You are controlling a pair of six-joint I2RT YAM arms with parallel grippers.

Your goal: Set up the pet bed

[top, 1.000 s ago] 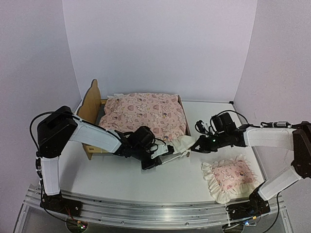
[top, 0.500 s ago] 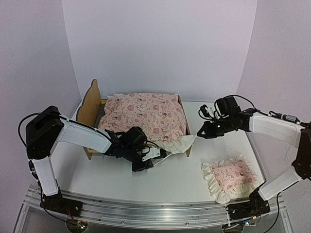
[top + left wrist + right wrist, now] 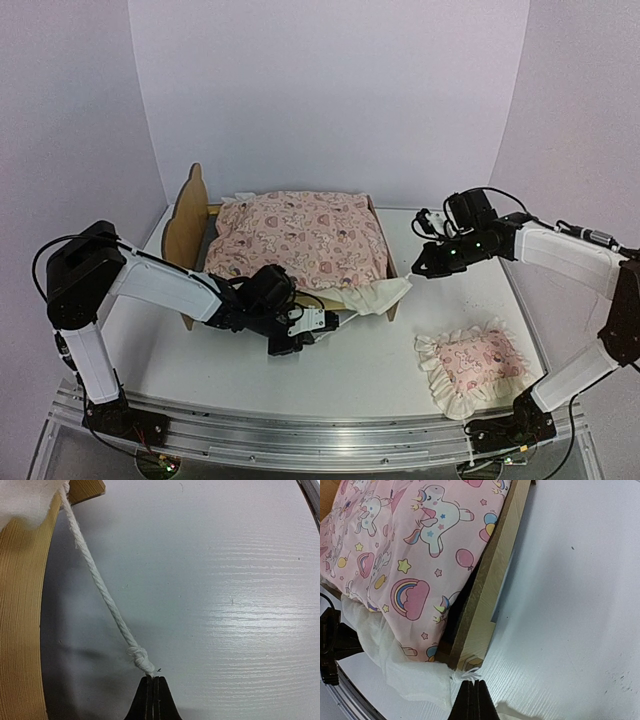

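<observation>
Atop the pet bed [image 3: 185, 215], a pink cushion [image 3: 300, 235]; nearby, pillow [image 3: 472, 365] and taut cord [image 3: 107, 600].

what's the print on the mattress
The mattress is pink with unicorns, rainbows and stars; clearest in the right wrist view.

Pet bed [image 3: 185, 225]: light plywood frame; eared headboard upright at left end; standing level, back-left.

Colour key: the pet bed [image 3: 185, 215] is showing pale tan plywood. The mattress cushion [image 3: 300, 235] is displaying pink fabric printed with unicorns, rainbows and stars, with a plain white cloth along its front. The pillow [image 3: 472, 362] is showing matching pink. The twisted cord [image 3: 102, 592] and the table [image 3: 380, 360] are appearing white.
</observation>
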